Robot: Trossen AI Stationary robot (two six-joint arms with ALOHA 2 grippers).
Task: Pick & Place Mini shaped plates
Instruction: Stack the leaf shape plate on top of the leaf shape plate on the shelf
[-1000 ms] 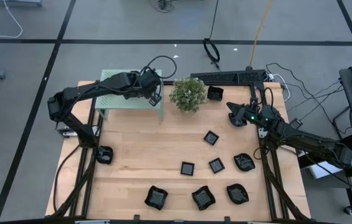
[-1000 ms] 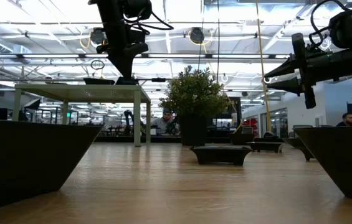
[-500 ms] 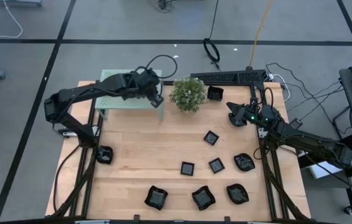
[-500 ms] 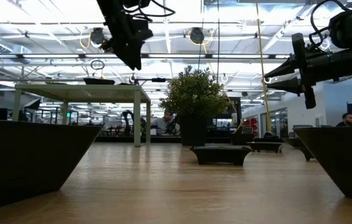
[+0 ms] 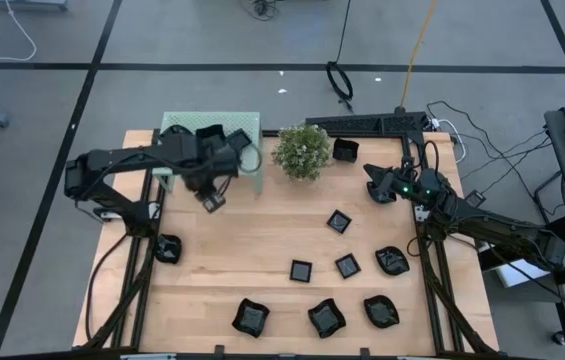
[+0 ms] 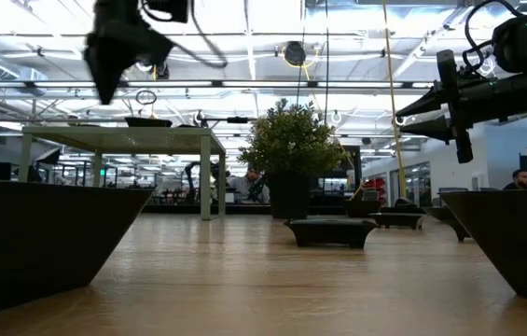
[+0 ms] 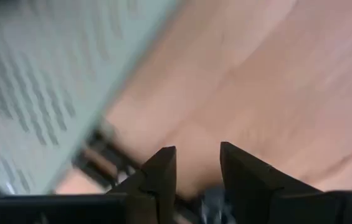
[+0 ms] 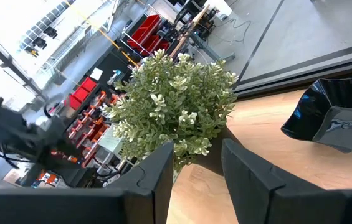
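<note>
Several small black plates lie on the wooden table: one near the left edge (image 5: pixel 167 248), square ones mid-table (image 5: pixel 338 221) (image 5: pixel 301 270), wavy ones along the near edge (image 5: pixel 251 316). Three more dark plates rest on the green stand (image 5: pixel 247 125). My left gripper (image 5: pixel 210 198) hangs open and points down over bare wood just in front of the stand; in its wrist view nothing lies between the fingers (image 7: pixel 197 152). My right gripper (image 5: pixel 370 178) waits open and level at the far right, facing the potted plant (image 8: pixel 176 99).
The potted plant (image 5: pixel 302 150) stands at the far middle, with a black plate (image 5: pixel 345 150) beside it, also seen in the right wrist view (image 8: pixel 334 121). The green stand's perforated top (image 7: pixel 38 93) lies close beside my left gripper. Bare wood spreads across the table's left half.
My left gripper has left the spot above the green stand's right end. It has moved toward the table's near and left side and now hangs over bare wood. It has tipped from slanting to pointing straight down. My right arm has kept still.
</note>
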